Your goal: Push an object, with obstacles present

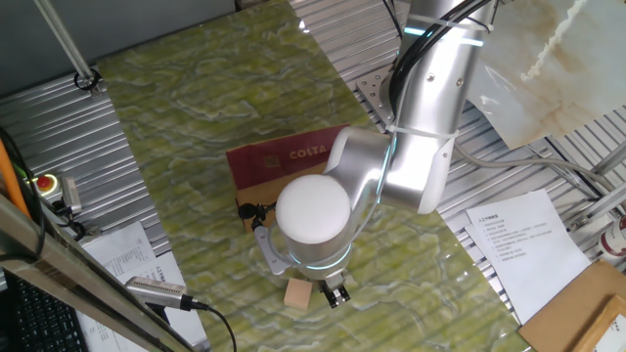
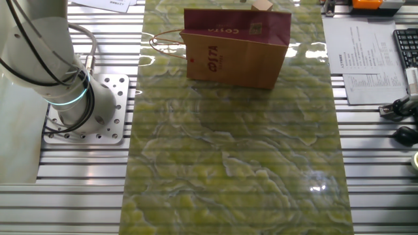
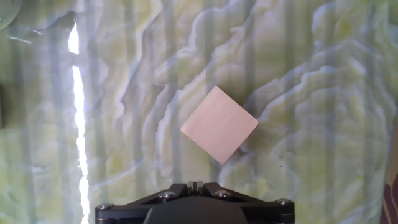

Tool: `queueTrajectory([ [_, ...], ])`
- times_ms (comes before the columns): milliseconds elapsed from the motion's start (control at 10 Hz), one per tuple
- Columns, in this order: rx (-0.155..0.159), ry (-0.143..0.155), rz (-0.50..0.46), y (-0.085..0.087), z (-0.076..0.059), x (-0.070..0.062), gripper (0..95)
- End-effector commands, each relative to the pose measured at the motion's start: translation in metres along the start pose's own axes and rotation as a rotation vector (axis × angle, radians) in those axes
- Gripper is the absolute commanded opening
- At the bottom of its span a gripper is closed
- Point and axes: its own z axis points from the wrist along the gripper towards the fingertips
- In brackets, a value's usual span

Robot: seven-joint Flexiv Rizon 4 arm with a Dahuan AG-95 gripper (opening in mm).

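The small tan wooden cube (image 1: pixel 298 293) lies on the green marbled mat (image 1: pixel 215 108) near its front edge. In the hand view the cube (image 3: pixel 219 124) sits turned like a diamond just ahead of the fingertips, a short gap away. My gripper (image 1: pixel 335 291) hangs low just right of the cube, and its fingers (image 3: pixel 194 184) are shut together and empty. The brown COSTA paper bag (image 1: pixel 293 161) with its maroon band lies behind the arm, partly hidden by it. In the other fixed view the bag (image 2: pixel 235 55) stands at the mat's far end, and a tan corner (image 2: pixel 262 5) peeks over it.
Ribbed metal tabletop (image 1: pixel 88 166) surrounds the mat. Printed sheets (image 1: pixel 518 244) lie to the right, with a cardboard piece (image 1: pixel 587 313) at the corner. A red button box (image 1: pixel 49 186) and a cable tool (image 1: pixel 156 288) sit at the left. The robot base (image 2: pixel 85 104) stands beside the mat.
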Motion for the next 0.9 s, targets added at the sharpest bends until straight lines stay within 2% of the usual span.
queueTrajectory([
  [100, 0.001, 0.0, 0.003, 0.0, 0.0, 0.0, 0.0],
  [600, 0.001, -0.011, 0.009, -0.004, 0.003, -0.003, 0.0],
  [900, -0.001, -0.018, 0.011, -0.006, 0.001, -0.011, 0.0],
])
